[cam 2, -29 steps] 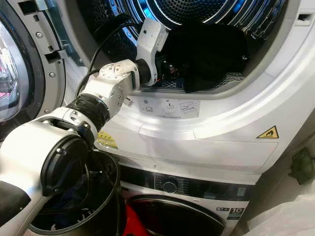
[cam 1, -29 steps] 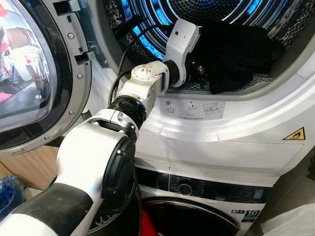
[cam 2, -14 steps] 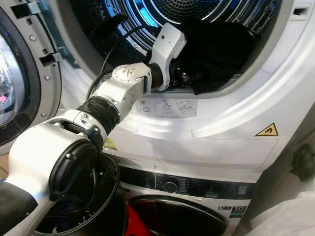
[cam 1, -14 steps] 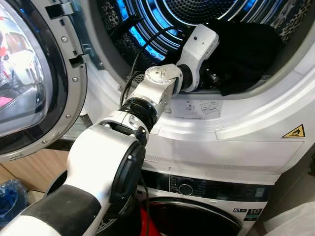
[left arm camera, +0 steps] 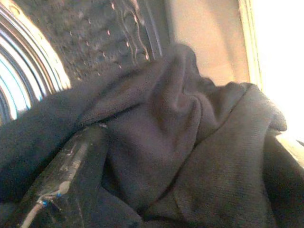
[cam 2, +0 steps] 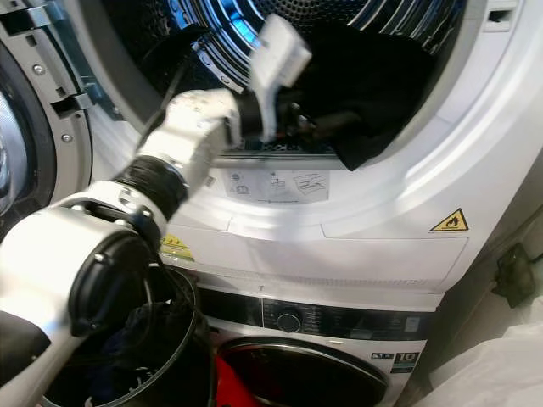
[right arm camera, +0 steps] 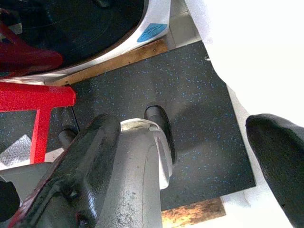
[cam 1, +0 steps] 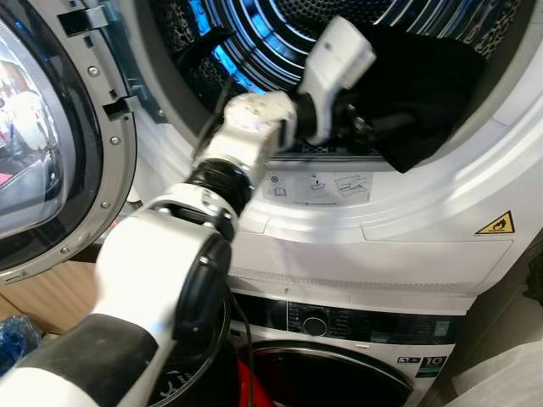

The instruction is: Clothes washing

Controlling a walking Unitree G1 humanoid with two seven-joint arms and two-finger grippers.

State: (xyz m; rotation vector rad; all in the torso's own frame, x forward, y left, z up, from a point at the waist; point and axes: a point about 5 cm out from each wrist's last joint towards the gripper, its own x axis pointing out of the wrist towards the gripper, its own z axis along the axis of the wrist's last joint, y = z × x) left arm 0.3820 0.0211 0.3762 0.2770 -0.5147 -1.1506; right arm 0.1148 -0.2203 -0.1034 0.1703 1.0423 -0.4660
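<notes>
Reaching left gripper [cam 1: 361,131] into black garment [cam 1: 424,85].

Dark speckled floor [right arm camera: 199,95] is lying below, with a red frame [right arm camera: 38,102] sitting at nine o'clock. Bright light is washing out the white surface [right arm camera: 247,52] at two o'clock.

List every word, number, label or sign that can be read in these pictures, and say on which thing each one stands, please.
"10": on the dark badge below the right end of the lower white washing machine's dark control panel; its smaller print is unreadable.
Yellow triangular flame warning sign: a symbol without words, on the upper white dryer's front.
White instruction sticker below the dryer opening: pictograms, too small to read.
Yellow label on the dryer front: too blurred to read.
</notes>
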